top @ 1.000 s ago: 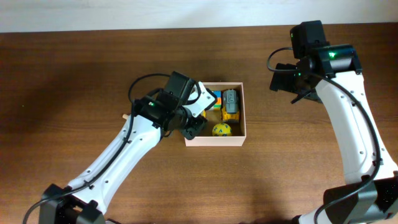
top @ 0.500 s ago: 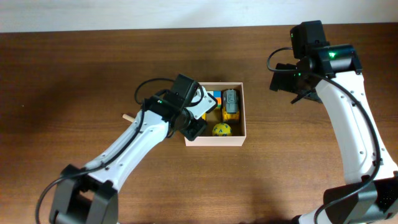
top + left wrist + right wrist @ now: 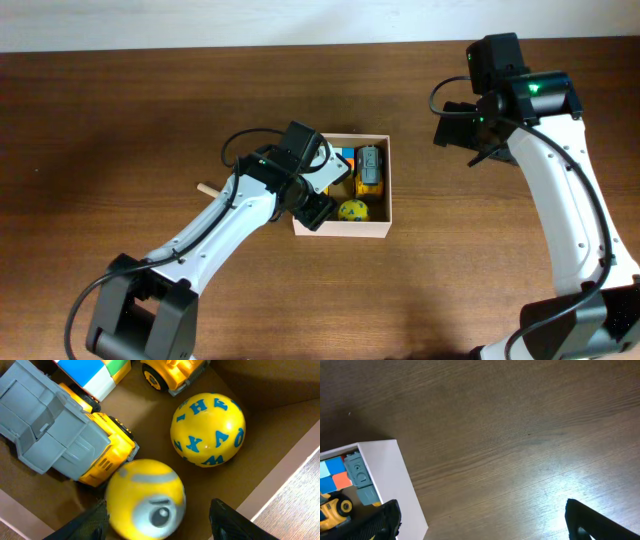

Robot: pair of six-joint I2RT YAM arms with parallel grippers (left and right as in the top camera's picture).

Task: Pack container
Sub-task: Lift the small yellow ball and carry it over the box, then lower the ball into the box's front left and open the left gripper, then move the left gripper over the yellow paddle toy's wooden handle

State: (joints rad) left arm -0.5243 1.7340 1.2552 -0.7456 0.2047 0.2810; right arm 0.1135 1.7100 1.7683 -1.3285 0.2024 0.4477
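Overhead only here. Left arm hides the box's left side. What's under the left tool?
Observer: A yellow ball toy with one grey eye, lying on the floor of the container, between the fingers of the left tool.
Operator: Gripped?
Observer: No. Left wrist view shows a clear gap between it and one finger; the tool is open.
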